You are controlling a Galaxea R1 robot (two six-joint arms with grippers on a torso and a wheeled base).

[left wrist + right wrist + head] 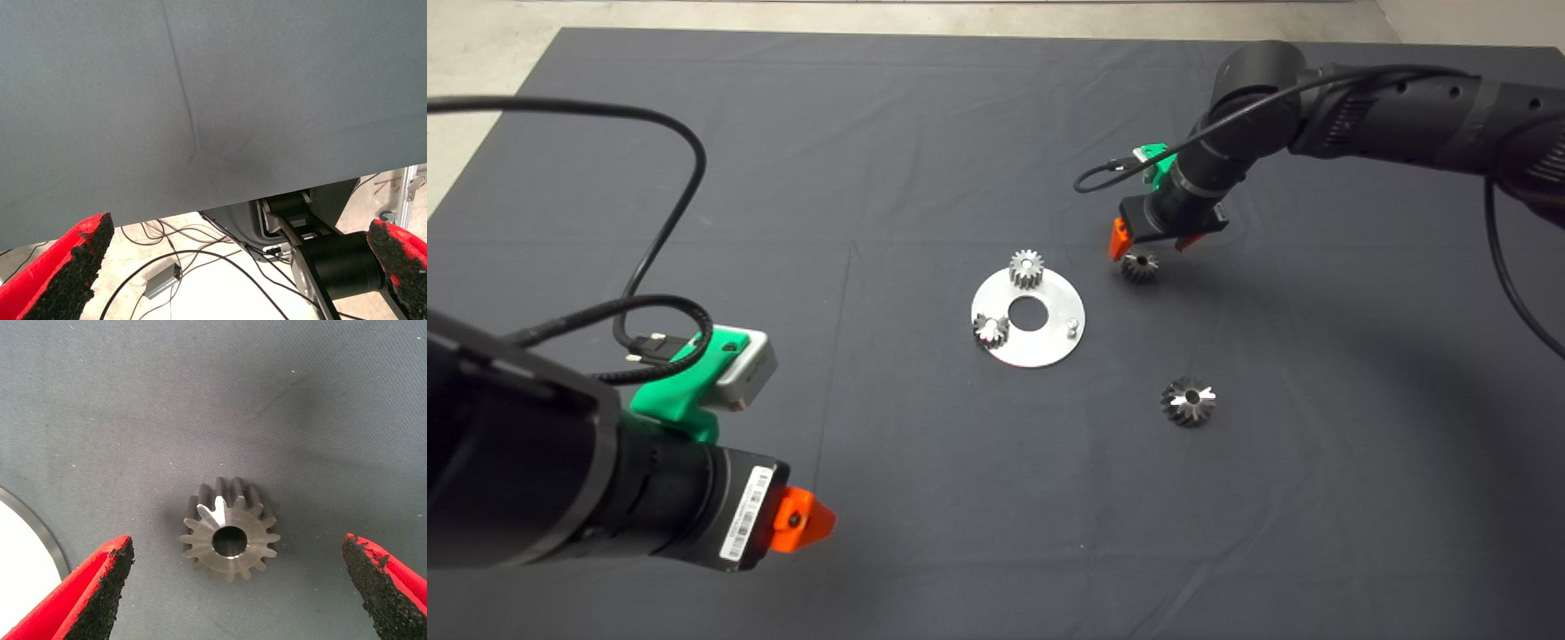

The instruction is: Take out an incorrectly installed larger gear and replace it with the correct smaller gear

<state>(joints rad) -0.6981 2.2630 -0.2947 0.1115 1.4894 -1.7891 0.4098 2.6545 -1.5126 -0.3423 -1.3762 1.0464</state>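
**Right gripper poised over the replacement gear**

At two o'clock from the round silver plate [1040,348], the right gripper [1149,242] hovers wide open and empty over the smaller dark steel bevel gear [229,537], which lies on the dark mat [871,178] between its pads. The larger dark steel bevel gear [1189,400] lies off the plate at four o'clock. Pickup seems in hand; next, descend and close squarely. The left gripper [805,520] waits at seven o'clock, open, empty.
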